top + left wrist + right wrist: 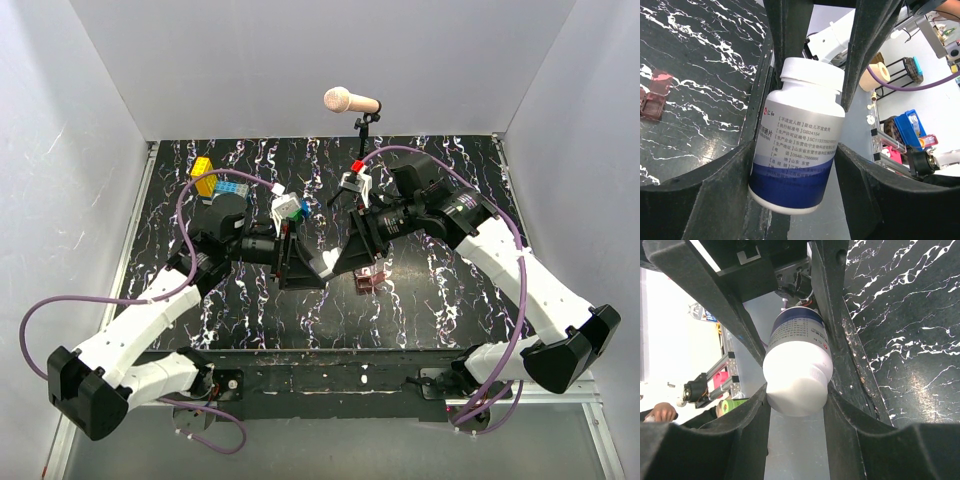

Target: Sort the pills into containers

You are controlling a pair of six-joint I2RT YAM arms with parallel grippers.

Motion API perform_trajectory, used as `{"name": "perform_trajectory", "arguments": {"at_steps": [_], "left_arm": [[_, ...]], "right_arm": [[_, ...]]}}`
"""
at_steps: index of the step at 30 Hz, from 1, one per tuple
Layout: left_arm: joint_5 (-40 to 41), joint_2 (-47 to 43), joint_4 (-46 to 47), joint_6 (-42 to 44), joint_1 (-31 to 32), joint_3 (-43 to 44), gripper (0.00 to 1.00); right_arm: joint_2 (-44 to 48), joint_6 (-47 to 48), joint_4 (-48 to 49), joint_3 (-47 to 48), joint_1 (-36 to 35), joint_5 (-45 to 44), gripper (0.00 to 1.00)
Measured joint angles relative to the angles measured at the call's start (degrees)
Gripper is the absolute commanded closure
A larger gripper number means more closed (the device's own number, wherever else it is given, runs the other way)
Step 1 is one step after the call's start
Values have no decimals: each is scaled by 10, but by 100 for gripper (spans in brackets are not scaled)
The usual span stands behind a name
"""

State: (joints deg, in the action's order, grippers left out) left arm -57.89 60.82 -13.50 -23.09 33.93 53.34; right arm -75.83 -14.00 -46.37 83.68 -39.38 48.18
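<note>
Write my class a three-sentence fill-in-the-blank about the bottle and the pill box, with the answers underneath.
1. The bottle has a ___ cap.
2. The band at the bottle's base is dark ___.
3. The reddish box lies on the black marbled ___.
Missing words: white; blue; table.

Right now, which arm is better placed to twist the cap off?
Right, probably: the cap sits in the right gripper, while the left gripper clasps the bottle by its base and can brace it.
</note>
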Motion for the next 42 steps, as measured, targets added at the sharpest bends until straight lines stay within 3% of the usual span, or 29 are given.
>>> {"name": "perform_trajectory", "arguments": {"at_steps": [4, 8, 12, 15, 20, 22, 31, 42], "left_arm": [[-4, 11, 2, 0, 3, 0, 50], [-14, 12, 5, 2, 6, 0, 86], [-17, 15, 7, 1, 7, 0, 100], [-17, 16, 7, 0, 9, 0, 100], [5, 15, 9, -2, 12, 0, 100], [25, 14, 11, -8, 17, 0, 100], [128, -1, 11, -14, 34, 0, 100], [339, -23, -17, 16, 114, 11, 100]], "right_arm": [[0, -2, -1, 0, 0, -1, 99], [0, -8, -2, 0, 0, 3, 99], [0, -12, -3, 0, 0, 3, 97], [0, -19, -4, 0, 0, 0, 69], [7, -40, -4, 2, 0, -32, 15], [16, -55, 8, 2, 0, -81, 2], [66, -118, 41, 0, 12, -207, 2], [74, -235, 89, -11, 30, -224, 5]]}}
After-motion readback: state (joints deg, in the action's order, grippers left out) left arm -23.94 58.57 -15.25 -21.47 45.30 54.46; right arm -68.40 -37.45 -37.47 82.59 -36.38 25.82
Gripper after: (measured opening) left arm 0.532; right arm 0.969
